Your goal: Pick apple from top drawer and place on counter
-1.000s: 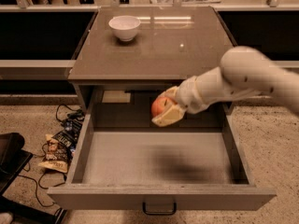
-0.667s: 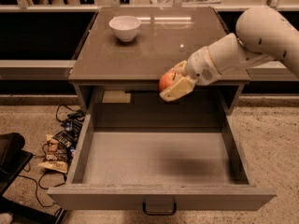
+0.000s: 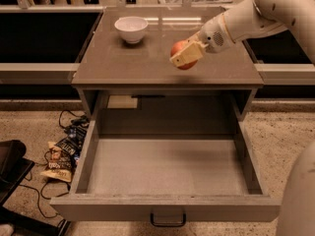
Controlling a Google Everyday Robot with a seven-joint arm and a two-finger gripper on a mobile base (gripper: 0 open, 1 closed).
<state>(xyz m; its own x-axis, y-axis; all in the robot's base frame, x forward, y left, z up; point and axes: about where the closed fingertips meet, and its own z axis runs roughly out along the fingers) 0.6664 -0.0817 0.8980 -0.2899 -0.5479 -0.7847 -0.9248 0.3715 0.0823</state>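
Observation:
My gripper [image 3: 184,55] is shut on the apple [image 3: 179,49], a small red-orange fruit, and holds it just above the counter [image 3: 123,63] at its front right part. The white arm reaches in from the upper right. The top drawer [image 3: 167,168] stands pulled fully out below, its flat grey floor bare, with a dark loop handle [image 3: 168,221] on its front.
A white bowl [image 3: 131,29] stands on the counter at the back left. Snack wrappers and cables [image 3: 61,154] lie on the floor left of the drawer. A dark object [image 3: 10,163] sits at the far left. Pale ledges with dark panels run behind the cabinet.
My gripper has lifted the apple out of the drawer, up and back, and now holds it over the counter's front right part.

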